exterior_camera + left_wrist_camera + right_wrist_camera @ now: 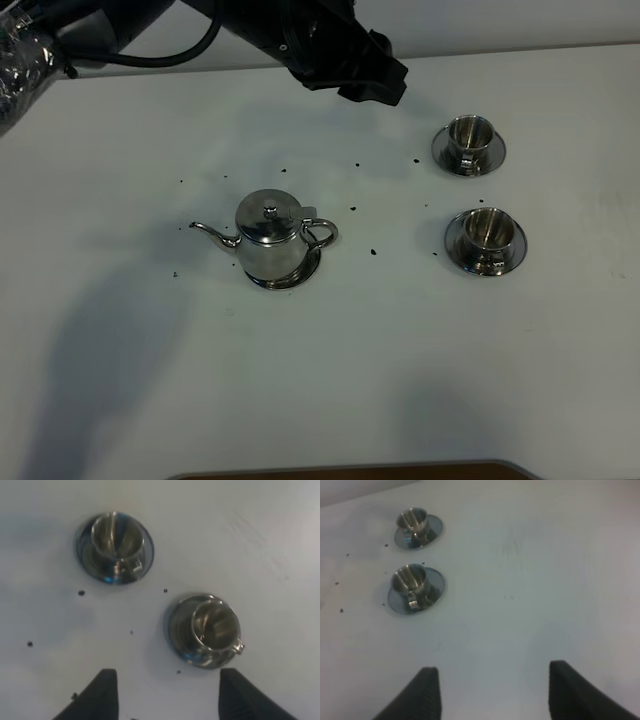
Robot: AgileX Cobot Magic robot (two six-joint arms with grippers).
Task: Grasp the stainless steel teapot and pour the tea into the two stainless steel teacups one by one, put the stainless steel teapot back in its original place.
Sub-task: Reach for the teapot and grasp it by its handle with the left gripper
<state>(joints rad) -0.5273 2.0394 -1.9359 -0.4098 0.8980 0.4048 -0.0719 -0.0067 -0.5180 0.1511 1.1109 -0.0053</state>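
Observation:
The stainless steel teapot (pixel 270 235) stands upright on its round saucer (pixel 303 274) left of the table's middle, spout to the left and handle to the right. The two stainless steel teacups sit on saucers at the right: the far cup (pixel 470 135) (pixel 116 539) (pixel 412 520) and the near cup (pixel 487 230) (pixel 215 625) (pixel 409 580). My left gripper (pixel 368 78) (pixel 167 700) hangs high above the table's far side, open and empty, looking down on both cups. In the right wrist view my right gripper (pixel 492 695) is open and empty, well away from the cups.
Small black specks (pixel 373 252) lie scattered on the white table (pixel 330 380) between the teapot and the cups. The left arm's dark body and cable (pixel 200 40) cross the top of the high view. A brown edge (pixel 340 470) shows at the front.

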